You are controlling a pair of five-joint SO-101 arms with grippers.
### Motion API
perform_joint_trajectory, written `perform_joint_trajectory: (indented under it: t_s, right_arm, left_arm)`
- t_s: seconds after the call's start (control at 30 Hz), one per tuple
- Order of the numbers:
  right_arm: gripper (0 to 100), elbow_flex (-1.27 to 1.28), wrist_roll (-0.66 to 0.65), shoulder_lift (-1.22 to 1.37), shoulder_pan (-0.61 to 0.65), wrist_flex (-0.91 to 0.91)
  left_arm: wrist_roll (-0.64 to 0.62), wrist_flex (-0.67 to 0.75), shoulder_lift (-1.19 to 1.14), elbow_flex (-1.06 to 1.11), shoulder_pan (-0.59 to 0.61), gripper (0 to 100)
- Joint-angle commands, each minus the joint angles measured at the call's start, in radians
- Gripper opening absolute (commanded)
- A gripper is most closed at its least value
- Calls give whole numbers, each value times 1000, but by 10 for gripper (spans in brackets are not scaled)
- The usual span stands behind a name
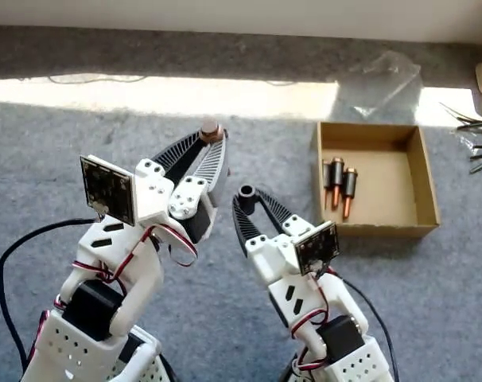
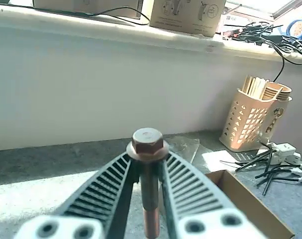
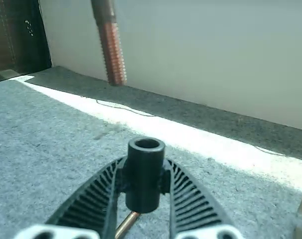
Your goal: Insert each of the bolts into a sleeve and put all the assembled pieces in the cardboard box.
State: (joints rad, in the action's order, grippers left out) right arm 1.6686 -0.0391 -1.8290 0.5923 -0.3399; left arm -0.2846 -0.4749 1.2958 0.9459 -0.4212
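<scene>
The grey carpeted counter (image 1: 50, 159) spreads across the high view, with a sunlit strip along its upper part. The white left arm (image 1: 114, 270) rises from the lower left of the frame and the white right arm (image 1: 305, 294) from the lower middle, side by side and apart.

The shallow brown cardboard box (image 1: 388, 183) sits at the right of the frame, open on top; three assembled pieces (image 1: 337, 183), dark sleeves with copper ends, lie side by side at its left side. A clear plastic bag (image 1: 384, 79) lies above the box, near the upper right.

The left claw (image 1: 210, 137) stands left of centre in the upper half, narrowed onto a copper-coloured hex-headed bolt (image 2: 148, 142); the bolt is upright, head up, its shank down between the ribbed black fingers (image 2: 116, 184), clear of the counter. The right claw (image 1: 247, 197) is just below and to the right of it, gripping a short black cylindrical sleeve (image 3: 145, 174); the sleeve stands upright with its open bore facing up. Bolt and sleeve are near each other, not touching.
</scene>
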Motion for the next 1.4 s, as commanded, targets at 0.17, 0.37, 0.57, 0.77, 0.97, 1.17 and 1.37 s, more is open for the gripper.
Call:
perform_joint_trajectory:
  t_s: [0.17, 0.37, 0.57, 0.77, 0.97, 1.17, 1.37]
  right_arm:
    - [5, 136, -6, -7, -8, 5]
    - [5, 136, -103, -7, 2, 5]
    - [5, 136, -107, -7, 38, 1]
    - [5, 136, -109, -7, 38, 1]
    - [5, 136, -109, -7, 38, 1]
    - [5, 136, -109, -5, 38, 1]
    - [5, 136, -109, -5, 38, 1]
  left_arm:
    - [-31, 29, 13, -51, 8, 6]
    - [-29, 21, 13, -41, -41, 6]
    - [-28, 21, 21, -5, -58, 6]
    - [-28, 25, 21, 27, -58, 6]
    - [-28, 25, 21, 44, -58, 6]
    - [-28, 23, 15, 44, -91, 6]
    - [-28, 21, 13, 44, -113, 6]
